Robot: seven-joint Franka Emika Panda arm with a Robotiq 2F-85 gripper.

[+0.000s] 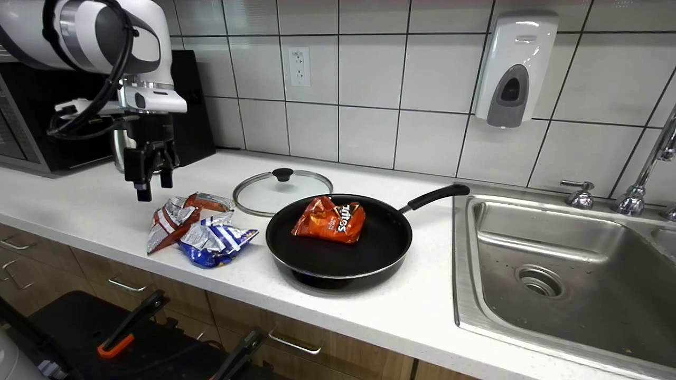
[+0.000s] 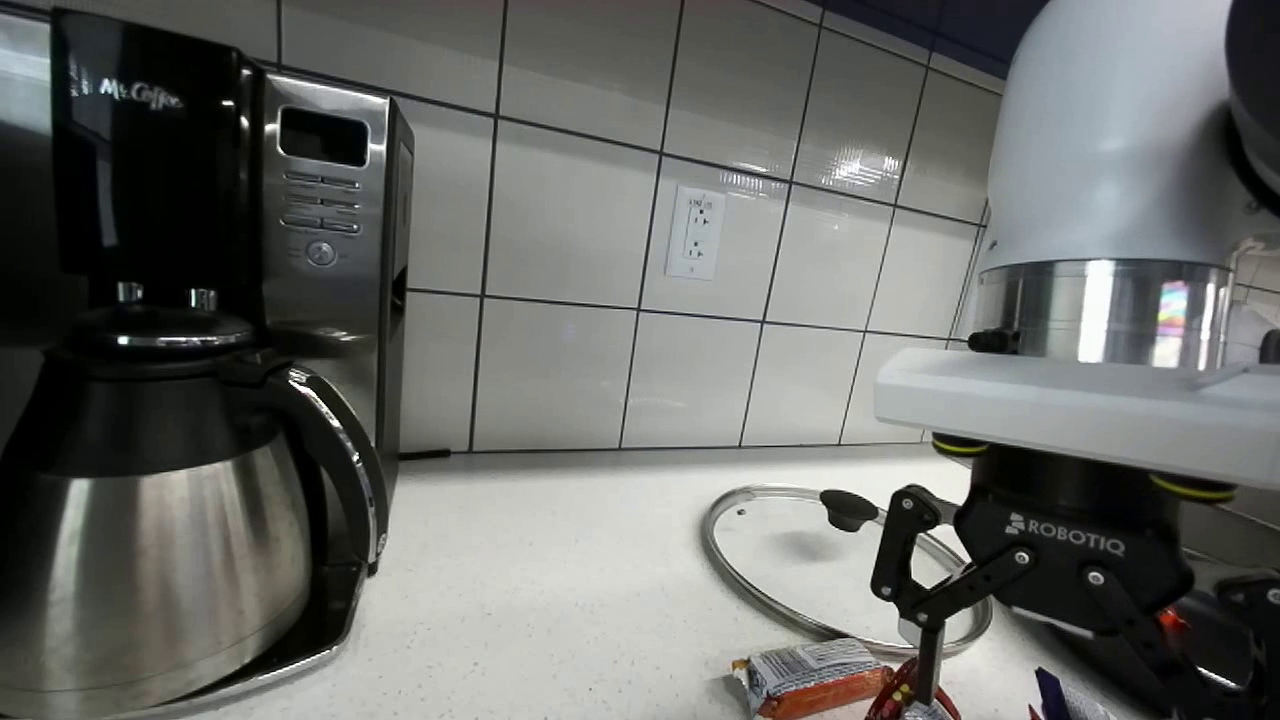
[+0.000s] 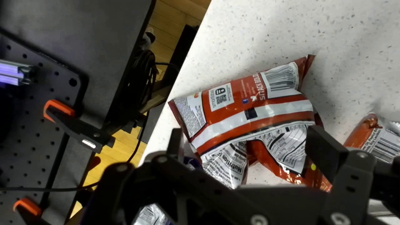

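Wrist view: the pincer (image 3: 245,137), spread wide and empty, hangs above a red bag (image 3: 253,109) on the table (image 3: 265,34). Farther from it, an orange bag (image 1: 331,220) already sits inside a pan (image 1: 327,258); the red bag and a blue bag (image 1: 214,240), both nearer the pincer, seem left.

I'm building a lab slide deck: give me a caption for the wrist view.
Open pincer above a crumpled red snack bag on a speckled counter, black and orange clamps at frame left.

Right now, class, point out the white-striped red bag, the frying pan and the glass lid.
White-striped red bag (image 3: 250,125): in the wrist view, its striped middle.
Frying pan (image 1: 338,259): in an exterior view, bare black inside.
Glass lid (image 1: 279,191): in an exterior view, clear glass near its middle.
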